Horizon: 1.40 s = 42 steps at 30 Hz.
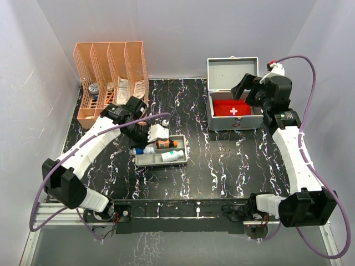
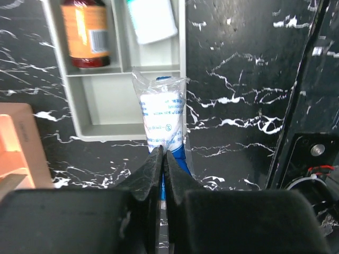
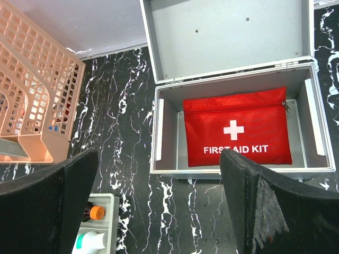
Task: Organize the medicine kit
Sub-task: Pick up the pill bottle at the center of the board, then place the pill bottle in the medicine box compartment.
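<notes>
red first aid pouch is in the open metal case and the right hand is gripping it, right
No: the right wrist view shows the right hand open, not gripping the red first aid pouch, which lies in the metal case.

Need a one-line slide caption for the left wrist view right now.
Left gripper shut on a plastic-wrapped packet at the grey tray's edge, an amber bottle lying in a compartment beyond.

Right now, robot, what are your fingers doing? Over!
Left fingers shut on wrapped packet by grey tray. Right fingers open, empty, facing medicine kit. Kit lid up, red pouch inside. Nothing blocking.
</notes>
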Available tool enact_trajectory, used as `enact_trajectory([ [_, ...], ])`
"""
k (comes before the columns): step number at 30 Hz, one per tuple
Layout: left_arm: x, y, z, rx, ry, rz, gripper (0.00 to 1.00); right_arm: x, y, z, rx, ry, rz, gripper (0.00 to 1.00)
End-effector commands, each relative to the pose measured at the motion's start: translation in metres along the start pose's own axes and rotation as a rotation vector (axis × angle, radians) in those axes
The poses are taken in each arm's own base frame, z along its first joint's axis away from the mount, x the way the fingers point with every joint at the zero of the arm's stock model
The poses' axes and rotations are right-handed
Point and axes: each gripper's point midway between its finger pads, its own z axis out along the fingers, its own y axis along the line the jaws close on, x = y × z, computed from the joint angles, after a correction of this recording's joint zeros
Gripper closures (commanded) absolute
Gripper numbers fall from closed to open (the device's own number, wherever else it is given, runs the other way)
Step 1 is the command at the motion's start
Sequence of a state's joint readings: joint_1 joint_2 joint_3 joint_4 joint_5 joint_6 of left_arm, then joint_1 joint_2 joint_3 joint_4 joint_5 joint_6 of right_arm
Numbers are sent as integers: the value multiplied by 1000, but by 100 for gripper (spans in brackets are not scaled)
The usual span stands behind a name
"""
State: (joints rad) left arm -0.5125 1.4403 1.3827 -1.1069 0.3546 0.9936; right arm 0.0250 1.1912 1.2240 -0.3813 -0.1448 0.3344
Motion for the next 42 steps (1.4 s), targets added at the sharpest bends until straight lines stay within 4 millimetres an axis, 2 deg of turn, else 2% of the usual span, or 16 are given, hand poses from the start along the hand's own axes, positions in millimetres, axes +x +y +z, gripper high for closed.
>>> enact_trajectory([
  [1, 17, 1, 13, -3, 42, 66, 100, -17, 8, 8, -48, -52, -35, 2],
  [8, 14, 33, 44, -62, 36, 0, 100, -19, 8, 13, -47, -41, -48, 2],
  [14, 14, 50, 54, -96, 58, -77, 100, -19, 7, 11, -39, -42, -51, 2],
  [19, 2, 68, 44, -181, 68, -391, 100, -18, 6, 12, -35, -40, -50, 2],
  [24, -19, 69, 34, -218, -8, -719, 100, -14, 6, 15, -39, -29, -42, 2],
  [26, -21, 67, 35, -232, -23, -828, 100, -14, 5, 17, -41, -25, -39, 2],
  [31, 1, 72, 41, -361, -19, -1091, 100, -14, 4, 16, -29, -7, -43, 2],
  [34, 13, 68, 46, -425, -15, -1232, 100, -8, 3, 16, -24, 20, -40, 2],
  [42, 48, 61, 60, -581, -4, -1378, 100, 5, 3, 17, -28, 85, -28, 2],
])
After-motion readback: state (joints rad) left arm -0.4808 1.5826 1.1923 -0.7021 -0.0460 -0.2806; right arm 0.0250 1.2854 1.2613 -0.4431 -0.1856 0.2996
